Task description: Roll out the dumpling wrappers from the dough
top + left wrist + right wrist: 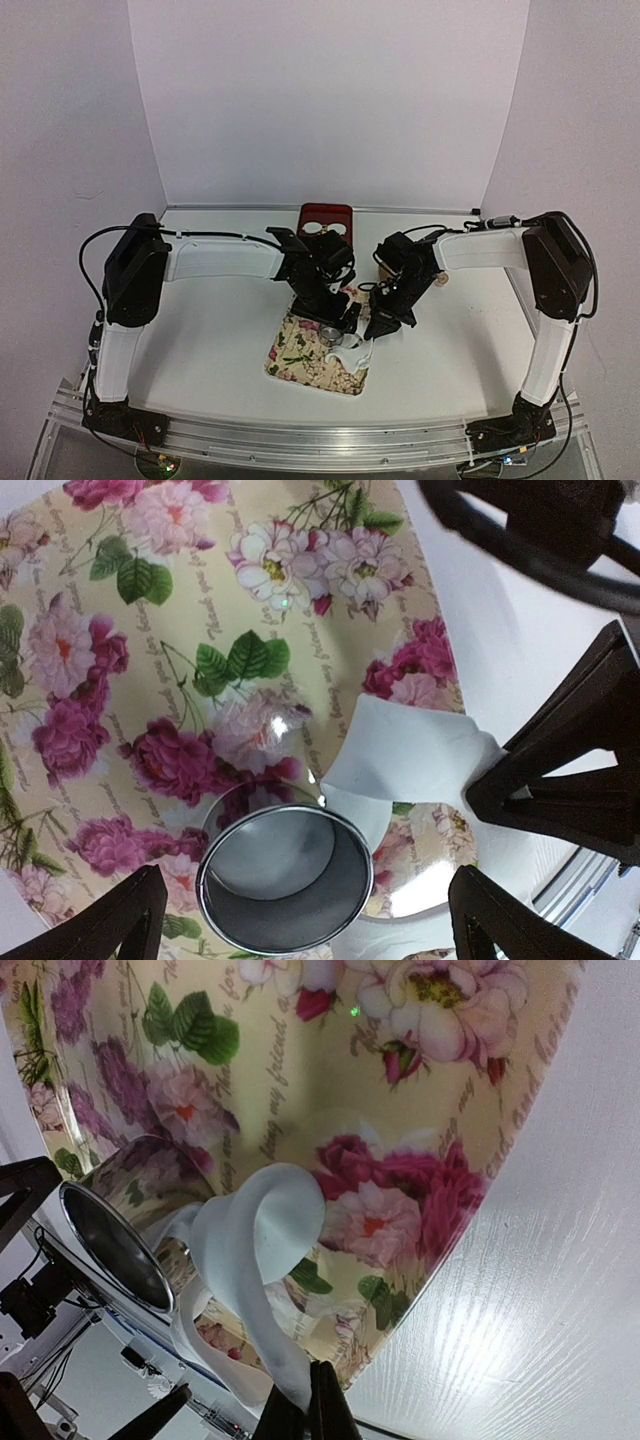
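A white bench [200, 340] spreads under the left pincer [340, 318] and the right pincer [376, 330], with plain pale walls [330, 100] behind and to either side of them, an aluminium rail [320, 440] on its near edge, all softly, evenly lit.

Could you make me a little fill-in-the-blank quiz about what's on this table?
The mat is printed with ____.
The left arm's jaws stand ____ on either side of the metal ring.
The white dough is pinched by the ____ arm's jaws.
The tray at the far edge is ____.
Missing: flowers; open; right; red.
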Tool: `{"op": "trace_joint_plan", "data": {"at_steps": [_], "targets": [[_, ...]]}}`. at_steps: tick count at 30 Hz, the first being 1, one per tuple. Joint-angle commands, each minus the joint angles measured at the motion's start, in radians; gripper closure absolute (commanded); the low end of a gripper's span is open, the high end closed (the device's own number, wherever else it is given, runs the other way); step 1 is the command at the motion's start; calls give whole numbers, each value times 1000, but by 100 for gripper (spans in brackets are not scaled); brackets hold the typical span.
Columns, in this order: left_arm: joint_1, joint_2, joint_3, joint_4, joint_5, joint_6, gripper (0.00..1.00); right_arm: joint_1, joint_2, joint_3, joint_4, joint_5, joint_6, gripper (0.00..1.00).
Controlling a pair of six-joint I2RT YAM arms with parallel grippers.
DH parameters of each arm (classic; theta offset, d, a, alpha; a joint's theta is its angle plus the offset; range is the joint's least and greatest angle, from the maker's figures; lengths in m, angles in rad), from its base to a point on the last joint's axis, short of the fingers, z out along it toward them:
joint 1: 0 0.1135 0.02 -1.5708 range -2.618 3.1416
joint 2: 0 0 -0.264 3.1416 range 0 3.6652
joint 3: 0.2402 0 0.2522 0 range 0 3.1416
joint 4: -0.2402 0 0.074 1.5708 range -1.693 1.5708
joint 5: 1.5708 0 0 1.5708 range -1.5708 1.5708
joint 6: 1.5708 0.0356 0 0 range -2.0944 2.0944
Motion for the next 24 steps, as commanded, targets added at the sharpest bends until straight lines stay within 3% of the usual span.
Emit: {"op": "trace_joint_plan", "data": {"at_steps": [1, 24], "targets": [[-8, 35, 69, -25, -42, 40, 1, 3, 19, 37, -18, -1, -15, 100], [-36, 81, 92, -63, -78, 94, 35, 4, 37, 55, -26, 1, -14, 100]]}}
